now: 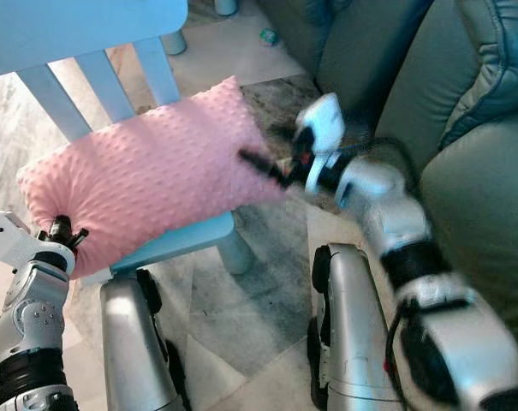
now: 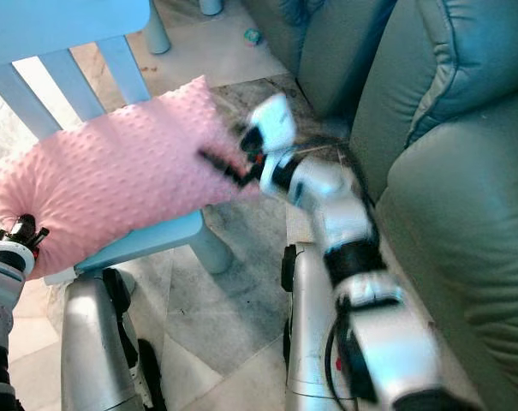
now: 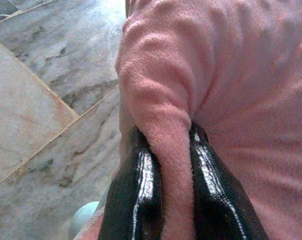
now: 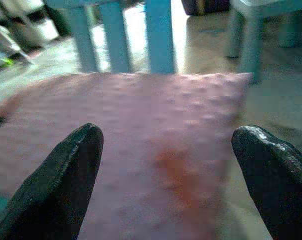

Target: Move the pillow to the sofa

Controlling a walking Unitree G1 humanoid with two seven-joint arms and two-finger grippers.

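Two grippers at pink pillow [image 1: 147, 184] on blue chair [image 1: 177, 240]: left gripper [image 3: 173, 165] pinches near-left corner fold; right gripper [image 4: 165, 170] spread wide at right edge. Sofa [image 1: 464, 128] far right.

Small light-blue chair [image 1: 169, 244] w/ slatted back stands on marble floor [image 1: 241, 308], its back slats [image 1: 104, 81] upright at the top of the head views. One round chair leg [image 1: 235, 253] reaches down to the tiles. Floor is grey & beige stone w/ veins, laid in big tiles w/ diagonal joints. A small green-blue item [image 1: 268, 36] lies on the floor farther back, too small to tell what it is. More light-blue furniture legs [image 4: 248, 42] show in the right wrist view, blurred.
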